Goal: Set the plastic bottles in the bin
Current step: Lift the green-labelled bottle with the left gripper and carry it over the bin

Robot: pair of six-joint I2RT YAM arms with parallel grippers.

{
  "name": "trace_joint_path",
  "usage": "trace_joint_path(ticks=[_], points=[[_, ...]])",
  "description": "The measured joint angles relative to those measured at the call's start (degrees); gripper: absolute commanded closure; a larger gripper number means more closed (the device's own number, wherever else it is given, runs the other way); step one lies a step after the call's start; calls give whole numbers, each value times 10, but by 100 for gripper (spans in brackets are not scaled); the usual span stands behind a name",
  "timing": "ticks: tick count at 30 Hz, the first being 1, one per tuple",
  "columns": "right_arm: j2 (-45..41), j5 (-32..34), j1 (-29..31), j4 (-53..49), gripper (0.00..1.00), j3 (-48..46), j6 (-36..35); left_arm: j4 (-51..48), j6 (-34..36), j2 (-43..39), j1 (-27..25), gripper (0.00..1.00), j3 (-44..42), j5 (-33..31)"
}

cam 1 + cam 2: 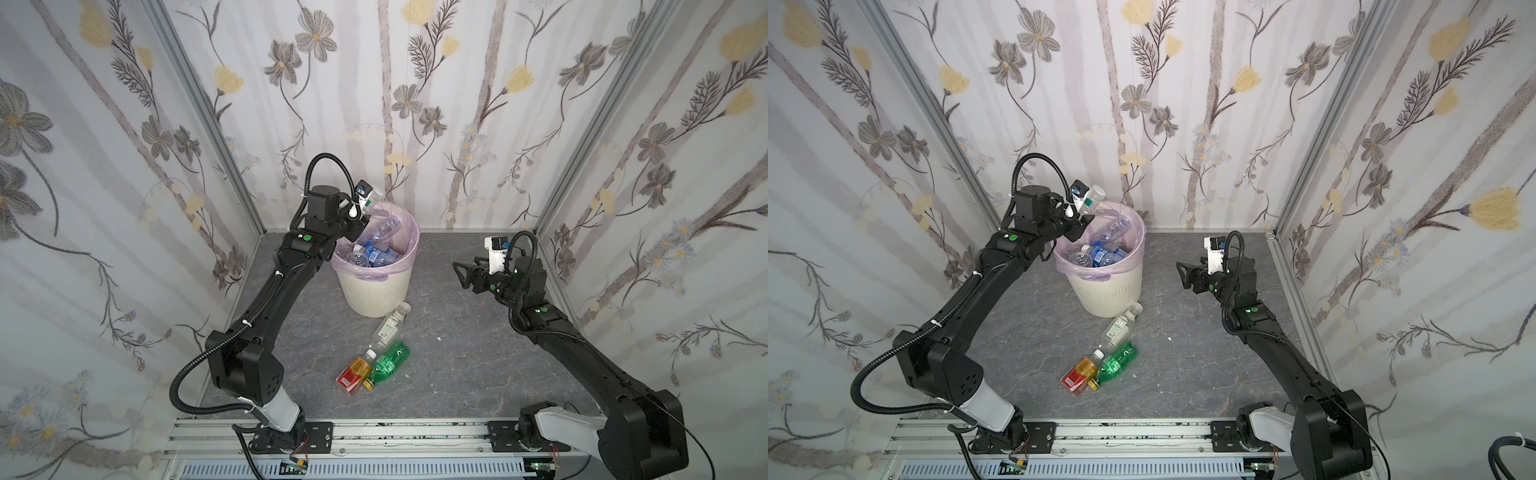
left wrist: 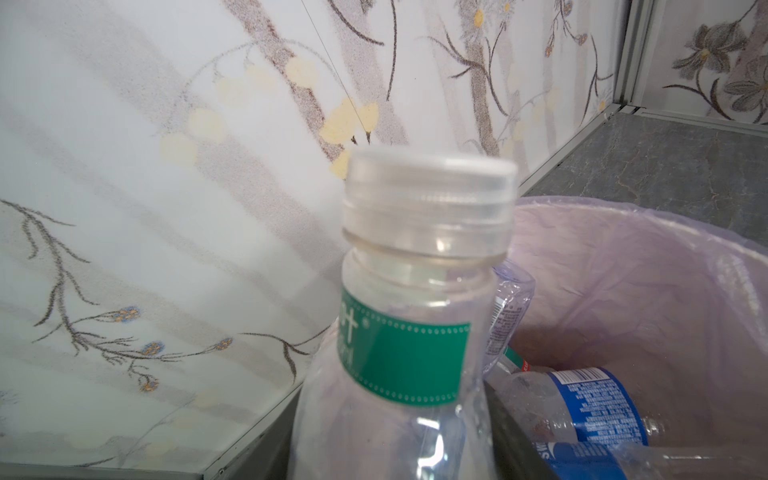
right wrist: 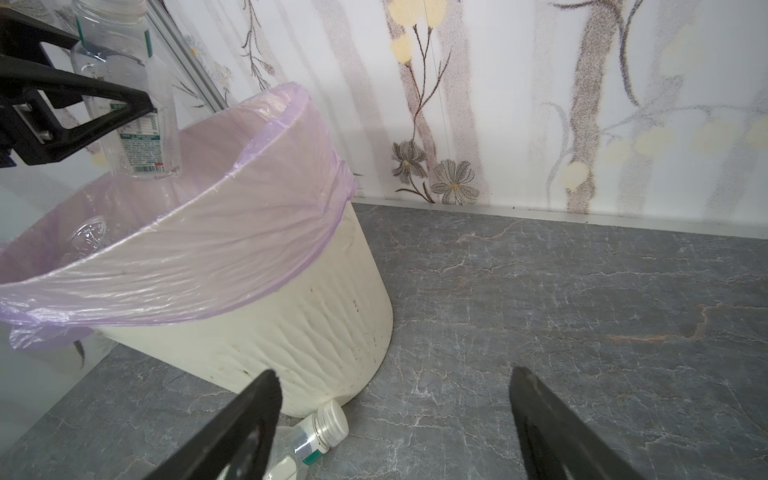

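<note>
Flowered walls [image 1: 457,104] close in three sides of your grey marbled tabletop [image 1: 457,353], so every reach has to come from the open 6 o'clock edge.

Your left arm [image 1: 270,299] rises from its 7 o'clock base, elbow bent. It stretches up and forward until its wrist tops the bin's rim at about 11 o'clock. I judge that height is there to carry the load over the liner.

Your right arm [image 1: 582,357] leans in from 5 o'clock with its forearm roughly level. It hangs at the bin's 3 o'clock, well apart from it and pointing towards it, which looks like a waiting pose.

The bin [image 1: 374,291] stands upright toward 11 o'clock on the tabletop. It is within reach of both arms, and its pink bag is folded over the rim. The binned bottles [image 1: 374,253] already lie heaped inside.

Three more lie on their sides in a loose row at the bin's 6 o'clock:
- The clear bottle [image 1: 388,328] has its cap just beside the bin's base.
- The green bottle [image 1: 388,361] lies next, against the amber one.
- The amber bottle [image 1: 353,374] lies lowest.

The left fingers [image 3: 104,93] are clamped across the body of the held bottle [image 2: 407,361]. Its cap is up and its base hangs over the opening, so I judge you are at the release. The right fingers [image 3: 245,428] are spread wide with nothing between them.
</note>
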Motion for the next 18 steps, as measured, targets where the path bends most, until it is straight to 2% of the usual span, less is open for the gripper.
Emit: trace_joint_path(ticks=[5,18], points=[[6,-2,0,0,14,0,0,7,0,13,10,43,2,6],[13,-9,1,0,14,0,7,9,-6,14,16,33,-16,22]])
